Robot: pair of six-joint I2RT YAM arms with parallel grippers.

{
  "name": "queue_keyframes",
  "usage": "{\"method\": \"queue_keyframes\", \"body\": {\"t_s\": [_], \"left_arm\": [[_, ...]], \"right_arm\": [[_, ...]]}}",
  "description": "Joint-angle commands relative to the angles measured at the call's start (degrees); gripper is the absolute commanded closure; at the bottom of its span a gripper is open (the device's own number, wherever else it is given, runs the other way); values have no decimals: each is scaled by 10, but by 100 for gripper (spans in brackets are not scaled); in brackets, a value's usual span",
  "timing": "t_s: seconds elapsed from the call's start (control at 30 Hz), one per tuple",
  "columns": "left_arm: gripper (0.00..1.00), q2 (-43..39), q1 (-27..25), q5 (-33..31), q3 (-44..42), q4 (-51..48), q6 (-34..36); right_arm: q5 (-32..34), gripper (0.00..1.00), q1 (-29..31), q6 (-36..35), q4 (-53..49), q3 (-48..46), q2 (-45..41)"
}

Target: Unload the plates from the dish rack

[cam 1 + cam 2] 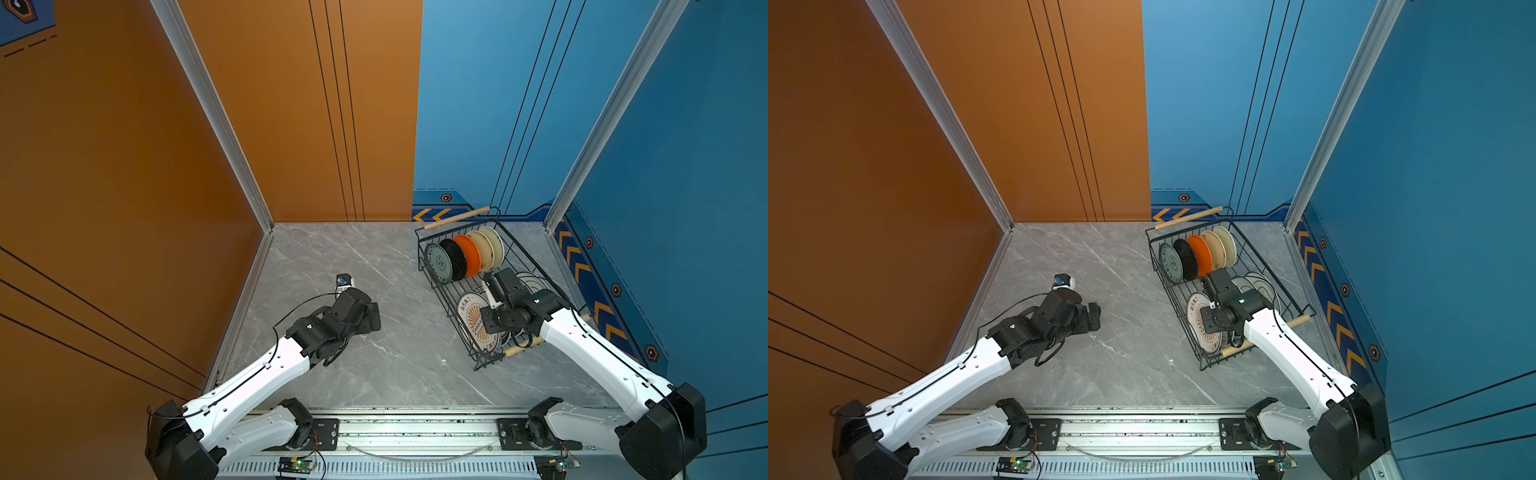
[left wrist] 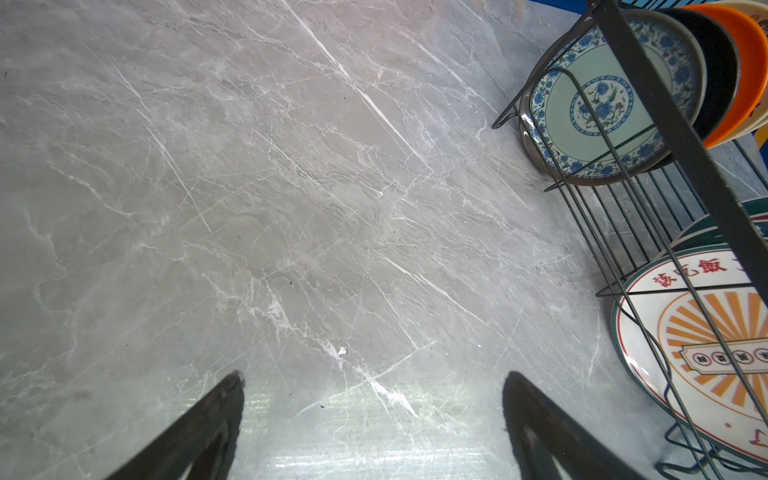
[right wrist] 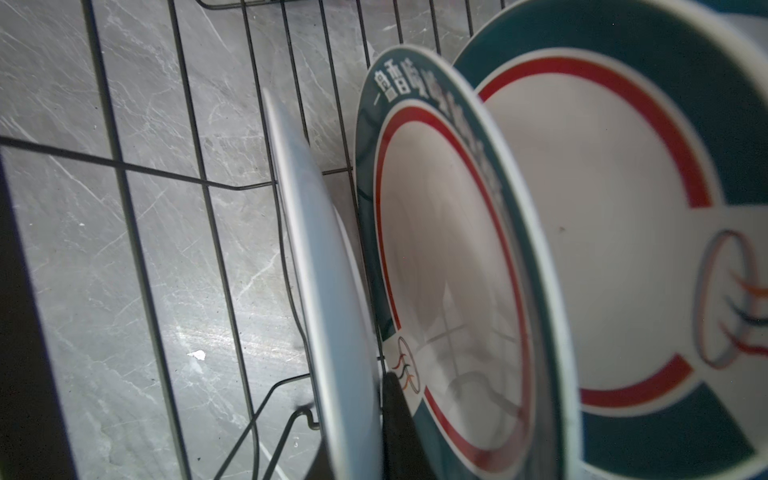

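Glazed, likely ceramic plates [image 1: 467, 255] stand on edge in the dish rack [image 2: 665, 124]; judged stiff, slick, chip-prone. Right hand [image 3: 374, 419] pinched on white plate [image 3: 324, 257] at its rim; lift straight up. Left hand [image 2: 374, 382] wide, empty, over counter [image 2: 249, 208].

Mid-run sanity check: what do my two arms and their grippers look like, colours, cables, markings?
Both the left arm and right arm have glossy white shell links joined by black joint housings. A thin black cable runs clipped along each white link. The left gripper and right gripper are black, with dark tapering fingers. No markings show.
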Motion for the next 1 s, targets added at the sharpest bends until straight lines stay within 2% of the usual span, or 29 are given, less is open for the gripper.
{"method": "queue_keyframes", "body": {"t_s": [0.0, 0.53, 0.77, 0.83, 0.97], "left_arm": [[2, -6, -3, -12, -10, -2, -8], [2, -16, 0, -8, -11, -2, -13], [1, -17, 5, 7, 5, -4, -1], [1, -15, 6, 16, 12, -6, 7], [1, -16, 7, 18, 21, -15, 9]], "right_arm": [[-1, 92, 6, 17, -7, 5, -25], [14, 97, 11, 2, -53, 101, -40], [51, 97, 11, -41, -99, 221, -29], [46, 97, 11, -42, -95, 250, -28], [-14, 95, 12, -17, -57, 288, -26]]}}
